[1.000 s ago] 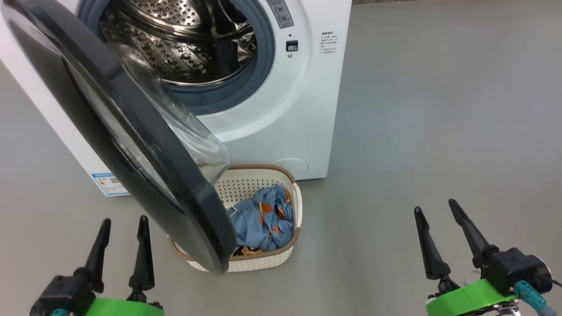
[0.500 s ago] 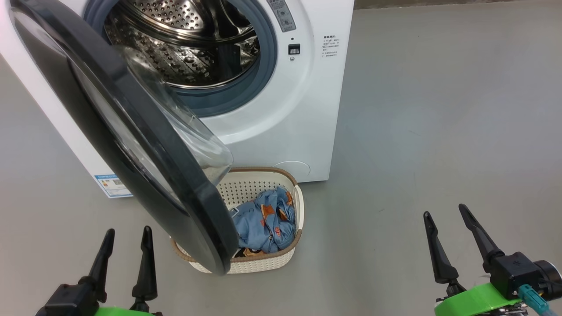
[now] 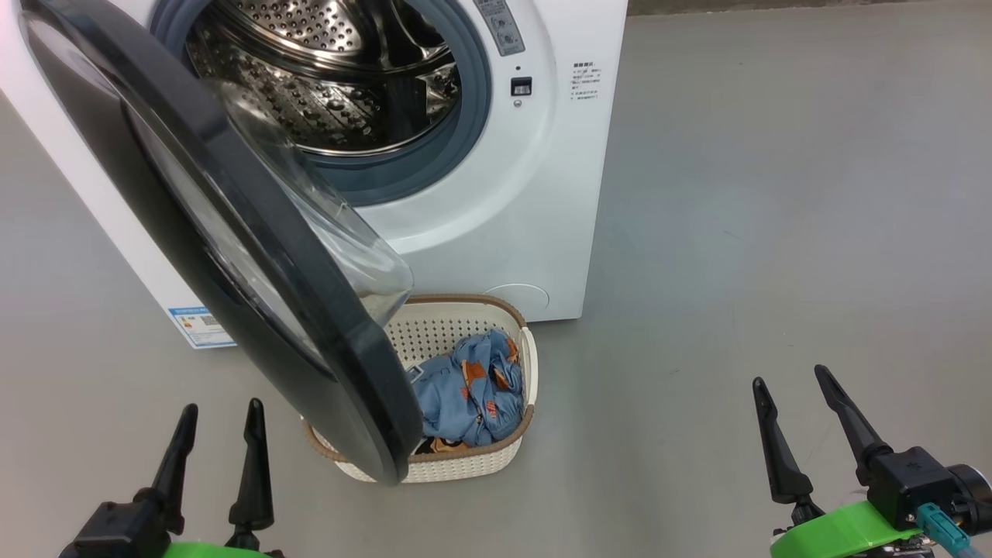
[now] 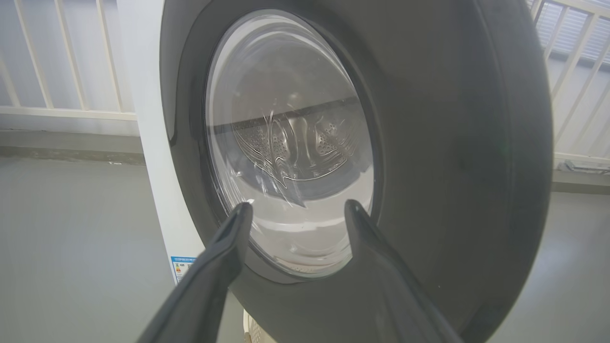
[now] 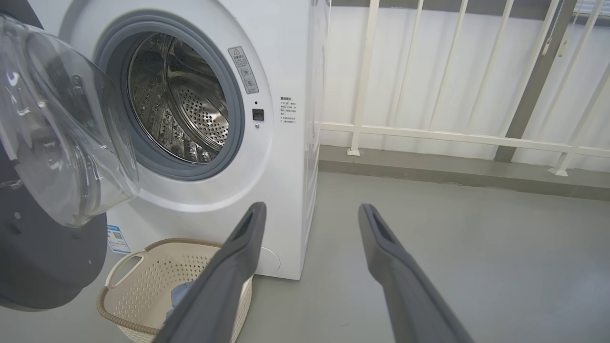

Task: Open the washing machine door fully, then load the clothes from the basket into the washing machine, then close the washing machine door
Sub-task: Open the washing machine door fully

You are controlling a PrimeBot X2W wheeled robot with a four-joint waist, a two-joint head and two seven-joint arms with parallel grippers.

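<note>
Clearance is deciding the coming move. At the far left, the left claw (image 3: 221,404) is hanging low over the floor, its two long dark fingers spread wide and gripping nothing. In its wrist view it is aiming straight at the outer face of the large round washing machine door with the glossy black rim and bulging clear glass centre (image 3: 256,256). That door is lying up and to the right of this claw, near but not touching. It is standing only part-way open, hinged at the left of the opening and overhanging the left half of the small cream perforated plastic basket with the brown woven-look rim (image 3: 528,364).

The basket is sitting on the floor just in front of the big white front-loading washing machine (image 3: 496,194), its long axis running left to right along the machine's front. The light blue clothes with orange-brown prints (image 3: 465,387) are lying bunched in its uncovered right half.

Well apart to the right, the right claw (image 3: 789,374) is likewise standing wide and empty, with an unobstructed line leftwards to the clothes. By my reading the left arm is the nearer one for pushing the door further round.

The smooth grey floor (image 3: 736,232) is carrying everything, and a white barred railing (image 5: 429,133) is running behind the machine.
</note>
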